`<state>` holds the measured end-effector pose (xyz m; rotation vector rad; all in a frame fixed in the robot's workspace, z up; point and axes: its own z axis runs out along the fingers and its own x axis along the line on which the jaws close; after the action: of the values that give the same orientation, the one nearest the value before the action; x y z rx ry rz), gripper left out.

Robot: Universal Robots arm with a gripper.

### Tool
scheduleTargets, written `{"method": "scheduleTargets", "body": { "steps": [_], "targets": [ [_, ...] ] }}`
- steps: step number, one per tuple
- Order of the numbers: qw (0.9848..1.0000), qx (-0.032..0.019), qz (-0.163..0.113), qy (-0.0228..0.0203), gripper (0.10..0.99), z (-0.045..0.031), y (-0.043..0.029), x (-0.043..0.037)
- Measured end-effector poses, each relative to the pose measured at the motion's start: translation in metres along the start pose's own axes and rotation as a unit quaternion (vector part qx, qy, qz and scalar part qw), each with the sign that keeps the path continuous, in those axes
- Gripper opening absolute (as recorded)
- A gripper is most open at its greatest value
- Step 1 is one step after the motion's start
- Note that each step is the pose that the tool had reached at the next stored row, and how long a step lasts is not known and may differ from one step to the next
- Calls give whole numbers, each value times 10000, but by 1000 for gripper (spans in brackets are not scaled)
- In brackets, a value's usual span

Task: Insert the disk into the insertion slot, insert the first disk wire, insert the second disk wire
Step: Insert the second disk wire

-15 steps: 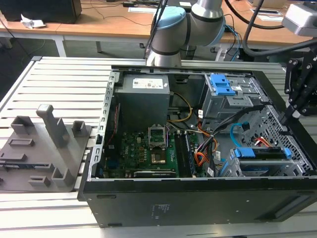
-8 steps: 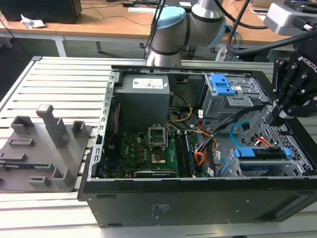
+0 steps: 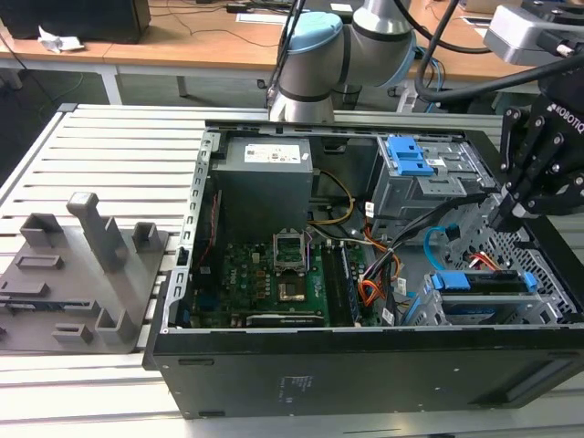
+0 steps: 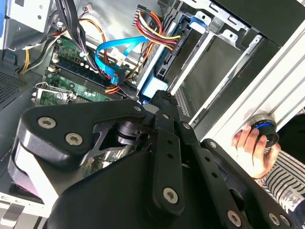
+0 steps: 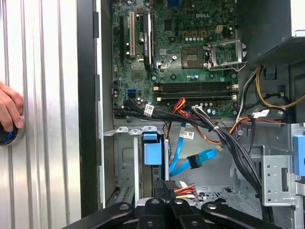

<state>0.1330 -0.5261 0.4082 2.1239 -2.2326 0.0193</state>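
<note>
**Disk seated, gripper at the drive cage.** An opened computer case (image 3: 365, 370) is seen lying on a slotted metal desk (image 3: 119, 146), with the black gripper (image 3: 501, 217) lowered into the drive corner at the exterior view's right. The gripper's fingers are drawn together. In the first wrist view their tips are seen against the black end of a red-and-yellow wire bundle (image 5: 184, 190), though whether that end is actually pinched cannot be told. The disk (image 3: 482, 282) is shown seated in the insertion slot (image 5: 125, 162), its bright blue carrier standing out from the grey metal just beside the fingertips. The second disk wire (image 4: 114, 47), a flat light-blue cable, is seen curving in a loop next to the disk, between it and the green motherboard (image 5: 190, 43). A person's hand (image 4: 251, 148) is pictured resting on a round blue-ringed button (image 4: 265, 128) on the desk outside the case. A grey fixture tray (image 3: 82, 274) is set on the desk at the exterior view's left.
</note>
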Motion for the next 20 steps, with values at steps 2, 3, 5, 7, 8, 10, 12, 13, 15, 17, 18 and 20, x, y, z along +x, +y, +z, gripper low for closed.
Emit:
{"method": "scheduleTargets", "body": {
  "steps": [2,3,5,7,8,10,12,13,15,17,18,20],
  "targets": [
    [10000,0,0,0,106,0,10,0],
    [10000,0,0,0,106,0,13,0],
    [10000,0,0,0,114,1,17,1],
    [10000,0,0,0,235,1,22,1],
    [10000,0,0,0,302,1,26,1],
    [10000,0,0,4,302,-4,28,-5],
    [10000,0,1,7,302,-33,29,-11],
    [10000,0,0,7,302,-52,30,-14],
    [10000,0,0,5,302,-67,30,-15],
    [10000,0,0,7,302,-69,30,-16],
    [10000,0,0,6,302,-69,30,-16],
    [10000,0,1,7,302,-69,37,-16]
  ]
}}
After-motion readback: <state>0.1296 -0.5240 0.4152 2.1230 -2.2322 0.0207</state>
